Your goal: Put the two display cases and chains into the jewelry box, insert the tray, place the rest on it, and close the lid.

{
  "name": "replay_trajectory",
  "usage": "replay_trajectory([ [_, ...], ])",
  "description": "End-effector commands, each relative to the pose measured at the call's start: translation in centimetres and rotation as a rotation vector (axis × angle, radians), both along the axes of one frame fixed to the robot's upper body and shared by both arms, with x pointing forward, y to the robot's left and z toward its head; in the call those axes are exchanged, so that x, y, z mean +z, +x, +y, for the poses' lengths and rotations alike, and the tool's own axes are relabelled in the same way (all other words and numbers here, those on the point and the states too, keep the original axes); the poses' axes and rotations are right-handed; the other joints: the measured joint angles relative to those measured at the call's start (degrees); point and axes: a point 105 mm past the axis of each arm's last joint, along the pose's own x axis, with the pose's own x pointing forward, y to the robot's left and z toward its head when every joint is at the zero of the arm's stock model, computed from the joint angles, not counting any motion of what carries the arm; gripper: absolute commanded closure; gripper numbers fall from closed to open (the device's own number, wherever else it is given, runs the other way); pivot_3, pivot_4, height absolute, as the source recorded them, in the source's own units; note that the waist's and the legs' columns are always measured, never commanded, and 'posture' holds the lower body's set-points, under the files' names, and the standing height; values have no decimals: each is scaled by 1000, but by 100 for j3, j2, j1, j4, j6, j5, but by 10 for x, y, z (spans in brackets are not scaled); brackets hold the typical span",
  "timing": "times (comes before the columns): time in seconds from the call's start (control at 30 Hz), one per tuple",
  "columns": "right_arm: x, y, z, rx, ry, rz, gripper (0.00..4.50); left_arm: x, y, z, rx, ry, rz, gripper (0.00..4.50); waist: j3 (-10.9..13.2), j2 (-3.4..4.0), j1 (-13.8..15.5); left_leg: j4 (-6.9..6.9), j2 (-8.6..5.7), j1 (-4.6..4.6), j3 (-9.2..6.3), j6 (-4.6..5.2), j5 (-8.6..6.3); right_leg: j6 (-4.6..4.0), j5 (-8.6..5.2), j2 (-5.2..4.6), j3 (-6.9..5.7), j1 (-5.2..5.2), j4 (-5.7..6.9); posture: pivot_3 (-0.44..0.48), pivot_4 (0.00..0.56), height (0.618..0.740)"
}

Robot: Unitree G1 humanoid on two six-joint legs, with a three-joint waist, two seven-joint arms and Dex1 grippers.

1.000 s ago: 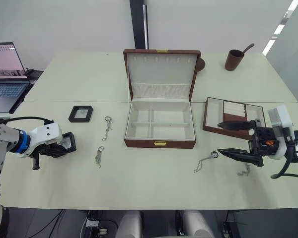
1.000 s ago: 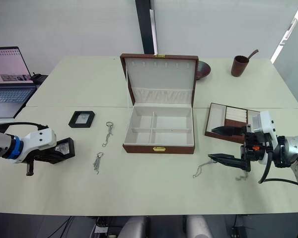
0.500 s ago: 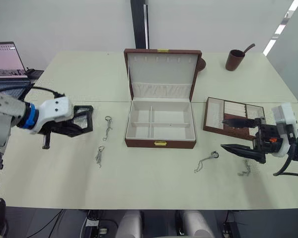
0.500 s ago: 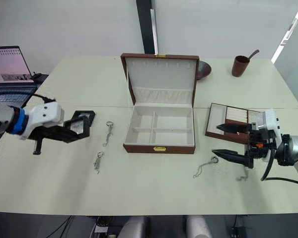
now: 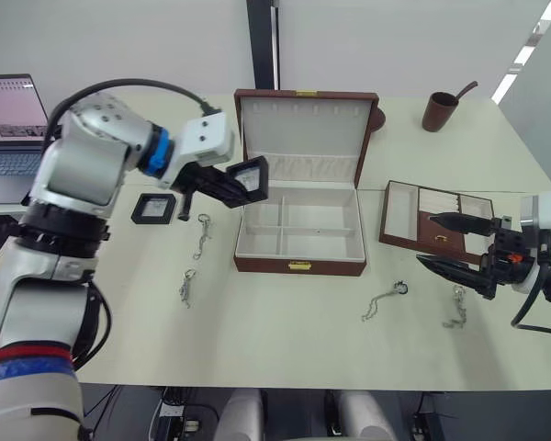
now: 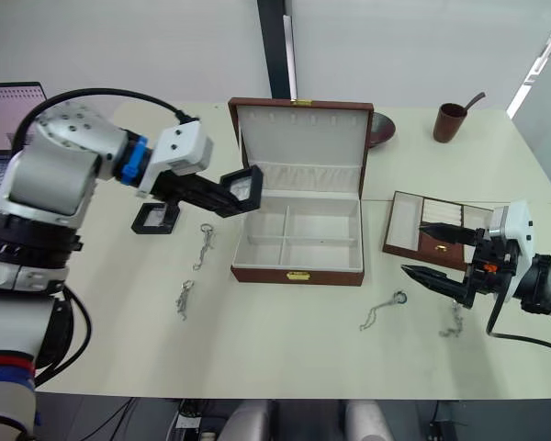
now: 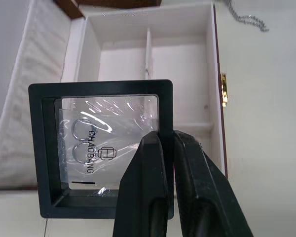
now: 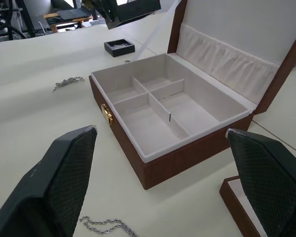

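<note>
The brown jewelry box [image 5: 298,230] stands open mid-table, its white compartments bare. My left gripper [image 5: 241,188] is shut on a black-framed display case [image 7: 101,148], holding it tilted in the air over the box's left edge. A second display case [image 5: 152,208] lies on the table left of the box. Two chains [image 5: 199,234] [image 5: 185,287] lie left of the box, and two more [image 5: 384,300] [image 5: 456,308] lie at its front right. The brown tray [image 5: 432,219] rests right of the box. My right gripper [image 5: 441,246] is open, above the table between the tray and the right chains.
A laptop [image 5: 9,119] sits at the far left edge. A brown cup with a spoon [image 5: 438,110] stands at the back right. A dark bowl [image 6: 378,129] peeks from behind the box lid.
My left gripper has carried the display case up and to the right, from the table's left side to the box's left edge. The right gripper has drawn back slightly to the right.
</note>
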Motion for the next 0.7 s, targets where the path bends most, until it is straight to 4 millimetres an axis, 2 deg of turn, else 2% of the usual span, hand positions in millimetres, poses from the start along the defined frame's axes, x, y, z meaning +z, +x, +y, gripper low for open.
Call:
replay_trajectory([
  [0.03,11,-4,0,-19,9,-56,0,0,11,-17,-11,5,-22,4464,0,0,-16,0,0,1,1,0,0,0,0,1,2,0,3,0,150,740],
  [0.23,9,-8,-2,-58,10,-54,0,-31,28,-48,-40,49,-19,4464,0,0,-4,0,4,4,3,0,0,0,0,9,10,-1,5,0,150,740],
  [0.33,8,-10,-2,-66,8,-53,0,-43,38,-55,-40,102,-66,4464,1,-1,12,5,1,-1,3,0,0,0,0,8,10,-1,3,0,150,740],
  [0.47,6,-12,-2,-75,3,-48,0,-47,38,-68,-75,69,-39,4464,2,-2,3,4,0,-1,2,0,0,0,0,8,12,-2,3,0,150,740],
  [0.7,4,-16,-4,-96,-2,-41,0,-61,46,-78,-72,79,-63,4464,2,-2,0,5,-1,1,4,0,0,0,0,8,15,0,4,0,150,740],
])
